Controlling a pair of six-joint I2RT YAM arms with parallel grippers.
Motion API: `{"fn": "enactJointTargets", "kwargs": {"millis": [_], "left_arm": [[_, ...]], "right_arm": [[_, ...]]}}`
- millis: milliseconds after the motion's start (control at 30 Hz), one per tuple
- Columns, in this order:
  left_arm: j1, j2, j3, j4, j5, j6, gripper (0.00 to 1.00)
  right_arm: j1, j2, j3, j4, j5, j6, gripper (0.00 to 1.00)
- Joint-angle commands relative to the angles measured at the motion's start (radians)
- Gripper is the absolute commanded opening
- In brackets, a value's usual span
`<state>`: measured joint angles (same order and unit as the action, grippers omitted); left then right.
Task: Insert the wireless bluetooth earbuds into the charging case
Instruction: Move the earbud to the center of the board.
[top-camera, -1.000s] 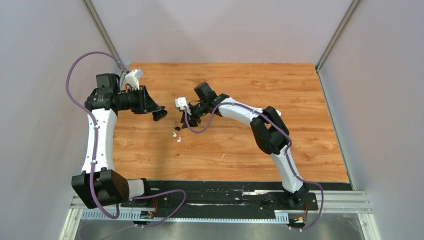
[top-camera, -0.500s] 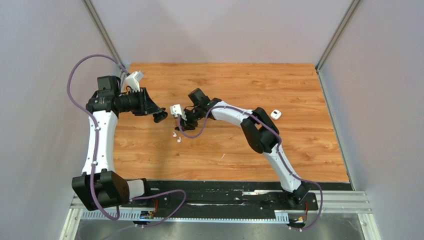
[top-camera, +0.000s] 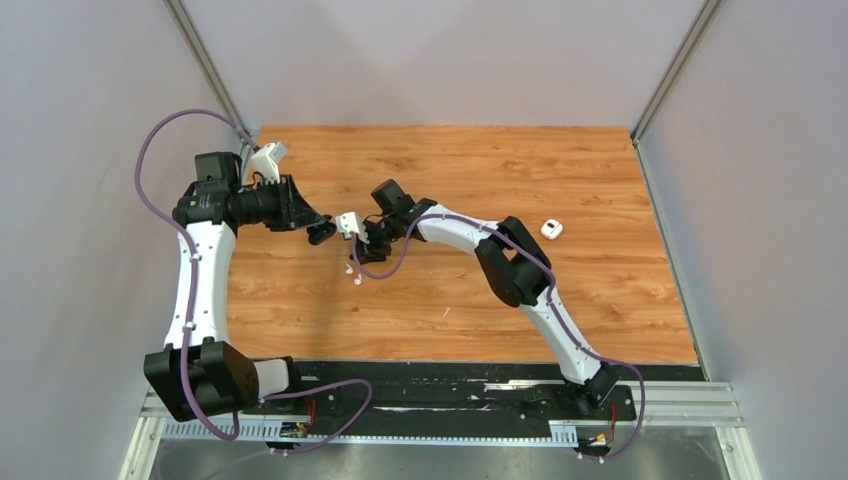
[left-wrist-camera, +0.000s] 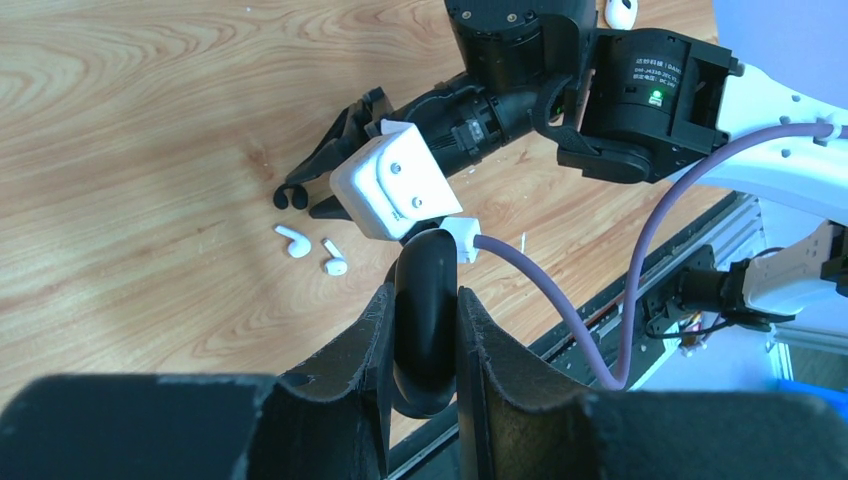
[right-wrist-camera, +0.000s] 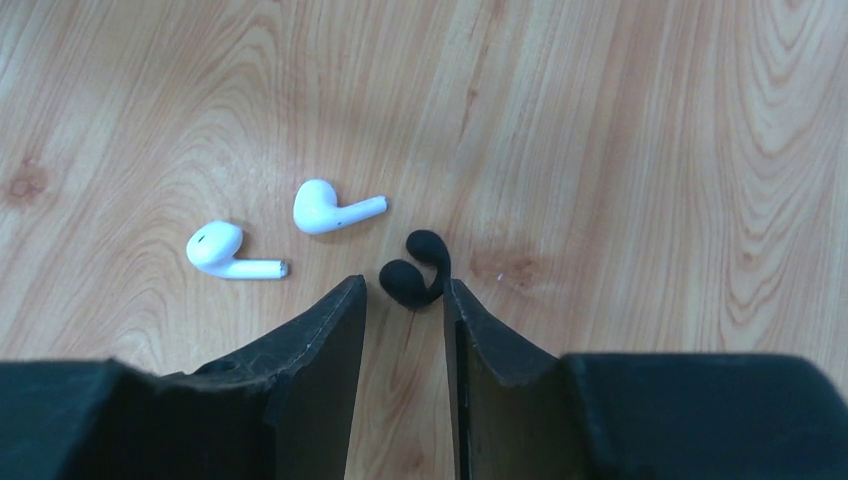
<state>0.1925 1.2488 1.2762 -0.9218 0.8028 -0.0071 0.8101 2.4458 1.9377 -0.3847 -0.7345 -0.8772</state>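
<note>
The left gripper (left-wrist-camera: 422, 298) has its fingers clamped on one black oval charging case (left-wrist-camera: 425, 260), held above the wood-grain table (top-camera: 600, 300). The right gripper (right-wrist-camera: 400, 295) hangs low over the boards with its fingers apart and gripping nothing. One black curved earbud piece (right-wrist-camera: 418, 268) with two rounded lobes lies on the table just ahead of the gap; whether it is one earbud or two, I cannot tell. Two white short-stemmed earbuds lie on the boards beside it, apart from each other: the nearer white earbud (right-wrist-camera: 335, 208) and the farther white earbud (right-wrist-camera: 228, 250). One white rounded charging case (top-camera: 551, 229) sits well apart, towards the right.
</note>
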Motion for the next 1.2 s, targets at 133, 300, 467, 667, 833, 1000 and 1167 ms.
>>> {"fn": "enactJointTargets", "kwargs": {"millis": [133, 300, 467, 667, 833, 1000, 1167], "left_arm": [[0.007, -0.017, 0.004, 0.034, 0.026, -0.015, 0.0], [0.008, -0.013, 0.005, 0.033, 0.026, -0.013, 0.0], [0.008, -0.002, 0.004, 0.055, 0.032, -0.022, 0.0], [0.007, 0.025, 0.019, 0.095, 0.044, -0.042, 0.0], [0.008, 0.064, 0.031, 0.137, 0.057, -0.067, 0.0], [0.008, 0.096, 0.038, 0.177, 0.068, -0.091, 0.0], [0.007, 0.116, 0.061, 0.171, 0.066, -0.094, 0.0]], "right_arm": [[0.015, 0.047, 0.071, 0.007, 0.002, -0.023, 0.26], [0.015, 0.038, 0.071, 0.0, 0.021, 0.008, 0.14], [0.001, -0.083, 0.004, -0.006, 0.132, 0.156, 0.07], [-0.034, -0.391, -0.293, -0.019, 0.323, 0.359, 0.06], [-0.079, -0.66, -0.596, -0.051, 0.509, 0.545, 0.0], [-0.162, -0.77, -0.749, -0.128, 0.676, 0.856, 0.0], [-0.248, -0.68, -0.732, -0.174, 0.724, 1.1, 0.0]]}}
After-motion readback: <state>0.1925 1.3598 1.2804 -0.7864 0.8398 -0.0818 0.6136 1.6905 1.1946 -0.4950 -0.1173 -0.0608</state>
